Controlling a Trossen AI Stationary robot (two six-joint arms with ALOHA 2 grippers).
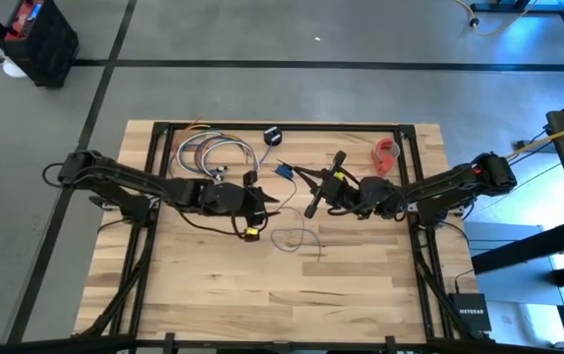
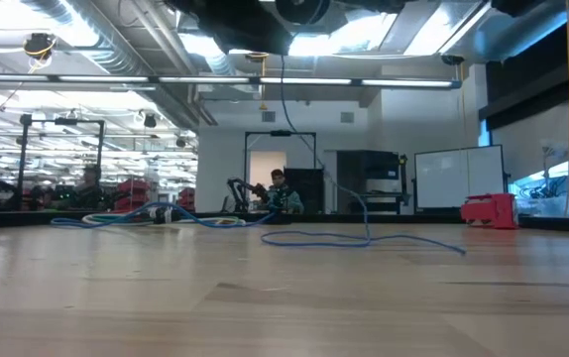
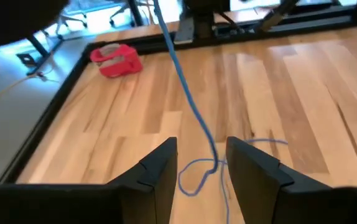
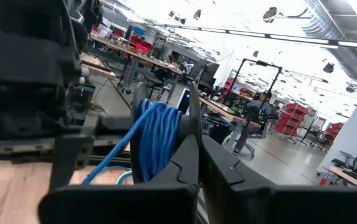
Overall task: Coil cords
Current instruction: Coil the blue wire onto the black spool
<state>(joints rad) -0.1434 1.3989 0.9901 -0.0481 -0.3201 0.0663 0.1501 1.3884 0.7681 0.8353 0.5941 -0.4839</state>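
The right gripper (image 4: 194,155) is clamped on a spool of thin blue flexible cord (image 4: 157,140), held above the middle of the wooden worktop (image 1: 262,295), slightly toward its far edge. In the right wrist view the turns sit on the black spool, one flange of which is pinched between the 2 dark fingers, and 1 free strand leaves the spool and slants down toward the left arm.

That free strand is what the coming move turns on. In the left wrist view it descends from the right gripper to the boards and passes through the gap between the fingers of the left gripper (image 3: 202,168), whose jaws stand parted and grip nothing. Below them the tail of the cord (image 3: 197,174) lies in a small loose loop on the wood. From above, this slack (image 1: 297,239) rests near the middle of the worktop, between the 2 grippers and a little toward the near edge. The strand's long axis runs roughly from the left gripper (image 1: 253,202) up to the right gripper (image 1: 323,187).

The left gripper is the nearer one to the slack, so it looks best placed to guide the strand while the right one takes up further turns.

A separate tangle of multicoloured cables (image 1: 213,152) lies by the far-left corner, a red tape roll (image 1: 387,152) by the far-right corner.
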